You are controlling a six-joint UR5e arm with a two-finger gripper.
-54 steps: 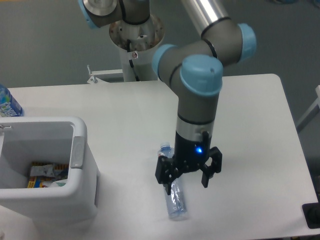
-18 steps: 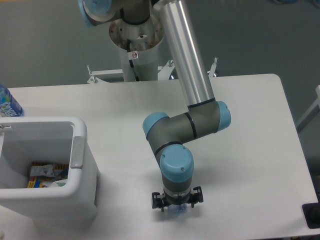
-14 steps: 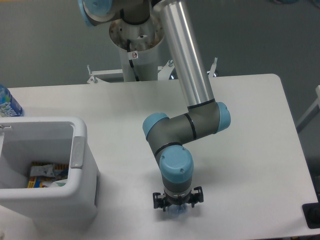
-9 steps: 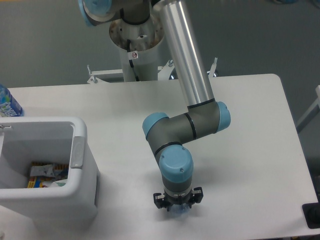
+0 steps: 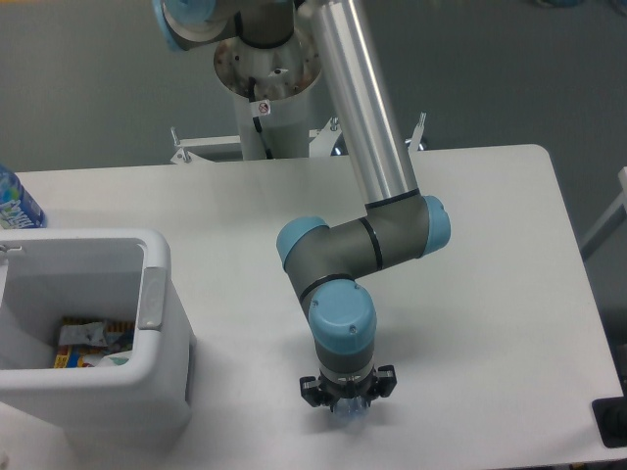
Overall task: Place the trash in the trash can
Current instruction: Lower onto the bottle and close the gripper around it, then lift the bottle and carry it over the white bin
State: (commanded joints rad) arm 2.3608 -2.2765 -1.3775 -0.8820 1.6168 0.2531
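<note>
One blue-labelled bottle (image 5: 14, 201) at table's (image 5: 490, 255) far-left edge, behind trash can (image 5: 147, 382).

There is only one view, from a fixed camera placed high in front of the worktop (image 5: 509, 245). It looks down at an angle toward the arm's base (image 5: 266, 69) at the far edge. The bin (image 5: 93, 333) is near, cut by the left border.
</note>
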